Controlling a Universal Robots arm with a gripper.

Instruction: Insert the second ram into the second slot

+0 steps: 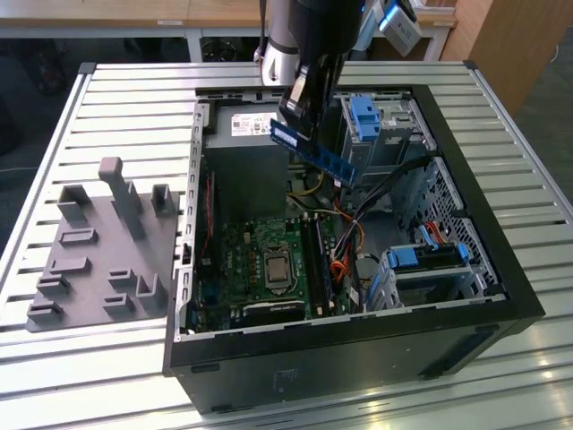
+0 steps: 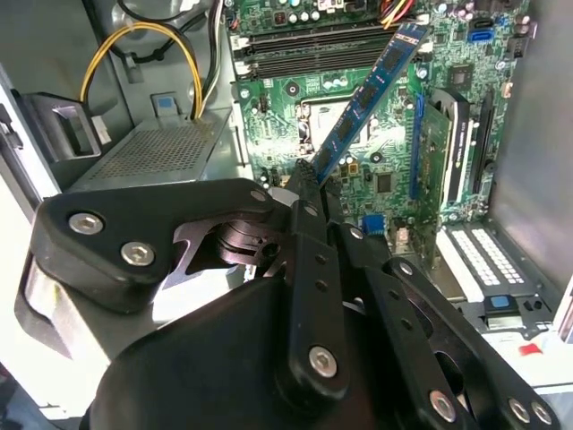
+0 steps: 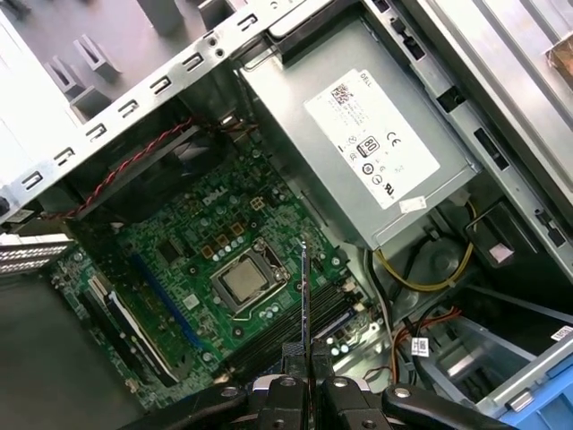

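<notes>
Exterior view: the second ram [image 1: 318, 154] is held aloft over the open computer case [image 1: 501, 296], clamped near its middle by the gripper [image 1: 298, 124], its long axis sloping down toward the exterior view's right, well above the motherboard [image 1: 255, 246]. Second wrist view: the fingers [image 2: 309, 242] are closed near the stick's middle, and the blue board is pointed away from them toward the memory slots [image 2: 304, 49], apart from them and not yet seated. First wrist view: the stick is seen edge-on, a thin line hanging to the right of the processor socket [image 3: 243, 282]. The module is judged light, stiff and fragile; a hold on its bare edges, clear of chips and contacts, is advised.
</notes>
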